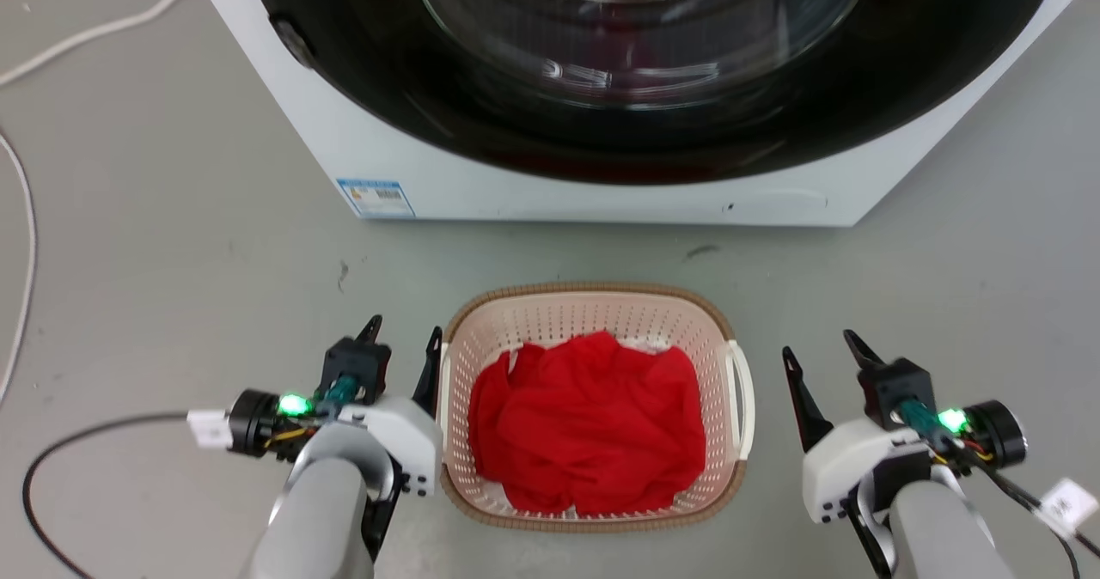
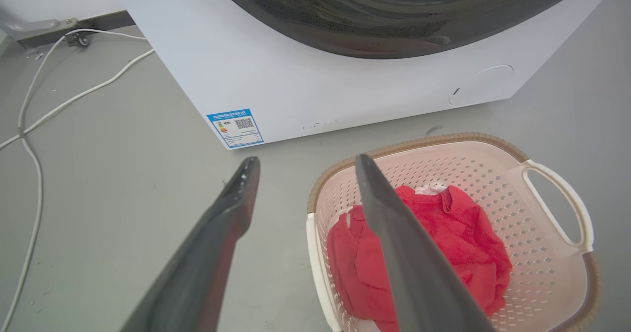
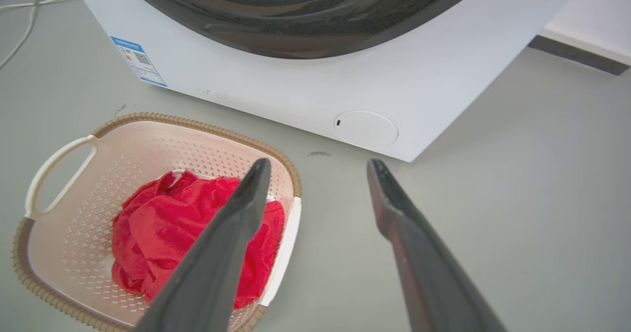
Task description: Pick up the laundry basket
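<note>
laundry basket (image 1: 584, 289): stands on the grey floor (image 1: 172, 244) just in front of the washer (image 1: 447, 179), between the two grippers; brown rim, pale perforated walls, a white handle on each side.
in the basket: one crumpled red cloth (image 1: 589, 420) covering most of the bottom; a scrap of white peeks out at its far edge.
left gripper (image 1: 405, 328): fingers spread, holding nothing; its inner finger is just beside the left handle (image 1: 444, 386), and i cannot tell whether they touch.
right gripper (image 1: 817, 343): fingers spread, empty; near the right handle (image 1: 743, 390) but clearly apart from it.
head view gives: both arms at once, the glass door (image 1: 636, 21) in its dark ring, and a white cable (image 1: 112, 425) on the floor at the left.
left wrist view gives: the far handle as an open loop, a white cable (image 2: 74, 98) trailing toward the wall base, and the blue label (image 2: 235, 127) on the washer's front, seen large.
right wrist view gives: a round cover (image 3: 366, 129) low on the washer's front, and a dark skirting strip (image 3: 577, 53) at the upper right.
</note>
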`<state>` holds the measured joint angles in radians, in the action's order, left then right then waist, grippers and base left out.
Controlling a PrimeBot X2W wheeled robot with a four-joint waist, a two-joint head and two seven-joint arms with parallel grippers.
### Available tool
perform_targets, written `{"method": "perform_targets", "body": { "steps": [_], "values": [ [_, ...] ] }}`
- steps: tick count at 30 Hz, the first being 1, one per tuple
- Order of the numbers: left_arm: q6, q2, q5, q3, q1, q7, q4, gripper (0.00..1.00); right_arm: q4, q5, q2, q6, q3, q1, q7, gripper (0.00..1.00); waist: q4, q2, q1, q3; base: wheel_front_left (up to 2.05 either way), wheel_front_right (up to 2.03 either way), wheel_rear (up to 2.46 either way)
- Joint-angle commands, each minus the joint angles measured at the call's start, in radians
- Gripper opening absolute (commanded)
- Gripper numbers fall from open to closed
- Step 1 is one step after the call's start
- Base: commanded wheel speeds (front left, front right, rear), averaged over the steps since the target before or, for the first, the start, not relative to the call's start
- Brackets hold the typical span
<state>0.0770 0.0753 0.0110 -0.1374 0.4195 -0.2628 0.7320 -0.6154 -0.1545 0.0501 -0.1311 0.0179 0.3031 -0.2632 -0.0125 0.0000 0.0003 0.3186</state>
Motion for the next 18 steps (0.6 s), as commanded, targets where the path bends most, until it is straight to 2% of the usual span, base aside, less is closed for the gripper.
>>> {"method": "perform_targets", "body": {
  "steps": [1, 10, 18],
  "values": [
    [0.010, 0.002, -0.006, -0.011, 0.058, -0.003, 0.073, 1.00, -0.080, -0.014, 0.000, 0.001, 0.003, 0.064, -0.002, 1.00, 0.000, 0.0000, -0.0003, 0.063, 0.00, 0.00, 0.00],
    [0.027, 0.003, -0.016, -0.057, 0.255, 0.016, 0.360, 1.00, -0.392, -0.021, 0.011, 0.001, 0.057, 0.282, 0.025, 1.00, 0.000, 0.0000, -0.0003, 0.175, 0.00, 0.00, 0.00],
    [0.044, 0.013, -0.026, -0.098, 0.381, 0.065, 0.502, 1.00, -0.577, 0.038, 0.006, 0.001, 0.152, 0.439, 0.078, 1.00, -0.015, 0.0000, -0.0003, 0.280, 0.00, 0.00, 0.00]
  ]
}}
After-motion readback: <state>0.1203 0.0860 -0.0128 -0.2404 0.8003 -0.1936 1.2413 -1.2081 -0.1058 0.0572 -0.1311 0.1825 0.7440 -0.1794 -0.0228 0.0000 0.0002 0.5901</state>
